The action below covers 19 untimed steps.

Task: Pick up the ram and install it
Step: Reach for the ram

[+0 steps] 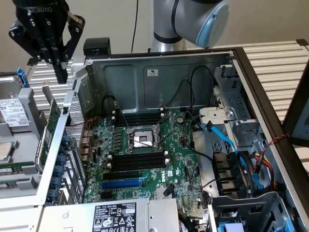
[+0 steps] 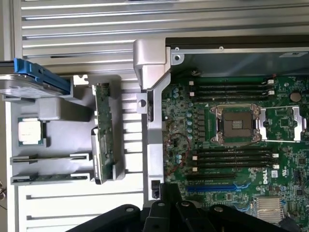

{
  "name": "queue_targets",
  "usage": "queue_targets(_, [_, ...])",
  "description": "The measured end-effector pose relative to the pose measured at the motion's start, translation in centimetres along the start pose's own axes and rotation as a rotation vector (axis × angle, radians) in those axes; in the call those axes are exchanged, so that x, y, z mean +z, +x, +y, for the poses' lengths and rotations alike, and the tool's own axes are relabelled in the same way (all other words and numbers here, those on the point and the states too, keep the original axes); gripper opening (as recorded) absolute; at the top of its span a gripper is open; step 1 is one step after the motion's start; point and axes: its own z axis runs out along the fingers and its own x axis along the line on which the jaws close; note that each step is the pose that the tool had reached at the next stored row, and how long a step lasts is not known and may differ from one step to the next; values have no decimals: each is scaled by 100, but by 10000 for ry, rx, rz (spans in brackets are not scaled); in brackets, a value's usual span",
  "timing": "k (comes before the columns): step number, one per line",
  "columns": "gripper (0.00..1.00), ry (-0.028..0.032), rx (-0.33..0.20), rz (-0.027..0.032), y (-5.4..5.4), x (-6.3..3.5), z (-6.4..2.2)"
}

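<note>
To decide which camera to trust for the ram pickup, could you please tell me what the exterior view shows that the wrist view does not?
Exterior view's own: the arm, the drive bays, the labelled power supply. Wrist view's own: the ram from above, its whole length sitting in the tray. Shared: the motherboard, its processor socket, the shut claw.

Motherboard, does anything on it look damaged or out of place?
Nothing stands out: the motherboard lies flat in the case, its black memory slots empty, with no visible damage or spills.
</note>
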Motion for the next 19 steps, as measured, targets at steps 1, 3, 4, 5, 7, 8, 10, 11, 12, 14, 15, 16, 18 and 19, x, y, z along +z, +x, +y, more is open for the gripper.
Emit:
queue_targets(1, [11,0,0,0,40,-1,-3])
queue_targets(3, [11,0,1,0,125,-3,-9])
queue_targets(4, [11,0,0,0,168,-4,-12])
queue_targets(5, [11,-1,0,-1,211,-4,-15])
queue_targets(7, [11,0,0,0,302,-6,-21])
queue_targets(8, [11,0,1,0,351,-7,-25])
queue_targets(10, [11,1,0,1,441,-8,-31])
queue_targets(11, [11,1,0,1,485,-9,-34])
queue_targets(12, [11,0,0,0,529,-10,-37])
queue_targets(14, [11,0,1,0,611,-12,-43])
queue_targets(15, [11,0,1,0,653,-12,-46])
queue_targets(16, [11,0,0,0,695,-13,-49])
queue_targets(18, [11,0,0,0,780,-13,-55])
queue_targets(19, [11,1,1,0,818,-13,-58])
